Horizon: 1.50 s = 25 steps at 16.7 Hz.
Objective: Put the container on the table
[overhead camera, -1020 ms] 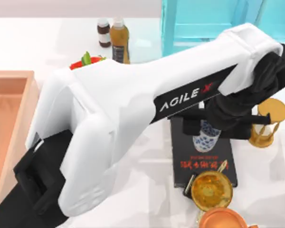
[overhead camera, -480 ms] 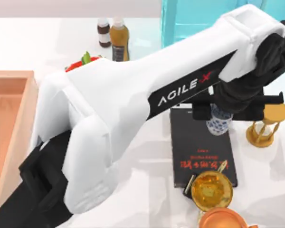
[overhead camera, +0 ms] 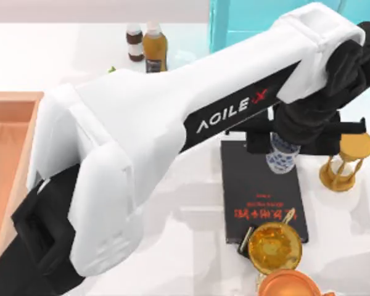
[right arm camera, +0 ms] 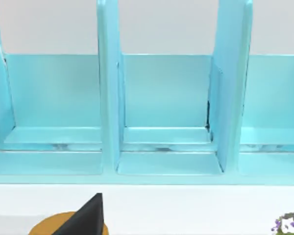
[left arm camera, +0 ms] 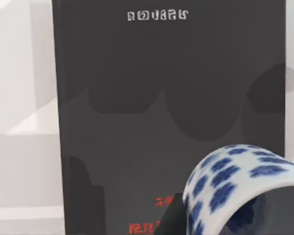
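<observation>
The left gripper (overhead camera: 282, 143) holds the small white cylindrical cup with the blue floral pattern (overhead camera: 281, 157) between its black fingers, clamped around the cup's upper part, with the cup hanging over the far right corner of the black book with red lettering (overhead camera: 259, 194) — not on the glossy white tabletop (overhead camera: 191, 209). Against the picture from a second ago, the gripper and cup have shifted toward the far edge of the book and a little to the right; half a second ago they were already almost where they are now. The left wrist view looks down past the cup's rim (left arm camera: 245, 188) onto the dark book cover (left arm camera: 137, 98), with white table on both sides of it. The white left arm reaches diagonally from the near left corner of the table across to its far right part, its black wrist bent downward over the book. Just right of the book stands a golden hourglass (overhead camera: 344, 163); at the book's near edge sit a golden round bowl (overhead camera: 274, 246) and a copper-coloured vessel (overhead camera: 290, 285). A wooden tray (overhead camera: 9, 160) lies at the left edge — two bottles (overhead camera: 147, 49) stand toward the far edge. The right wrist view faces a light blue partitioned rack (right arm camera: 161, 112).
</observation>
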Tool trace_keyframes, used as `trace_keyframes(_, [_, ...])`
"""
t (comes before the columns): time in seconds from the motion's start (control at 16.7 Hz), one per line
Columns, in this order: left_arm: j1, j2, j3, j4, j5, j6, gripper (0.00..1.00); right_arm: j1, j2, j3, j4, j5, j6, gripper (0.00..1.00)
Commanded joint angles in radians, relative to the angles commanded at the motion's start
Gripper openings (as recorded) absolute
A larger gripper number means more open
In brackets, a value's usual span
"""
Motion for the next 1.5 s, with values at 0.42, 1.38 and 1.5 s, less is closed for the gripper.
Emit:
trace_keyframes(0.42, [0.119,-0.304,-0.430,0.120,0.018,0.105,0.00,0.000,0.000,0.000,0.000,0.000,0.000,1.00])
trace_keyframes(1.38, [0.184,-0.380,-0.655,0.294,0.021,0.155,0.00,0.000,0.000,0.000,0.000,0.000,0.000,1.00])
trace_keyframes(1.5, [0.189,-0.370,-0.680,0.334,0.022,0.159,0.00,0.000,0.000,0.000,0.000,0.000,0.000,1.00])
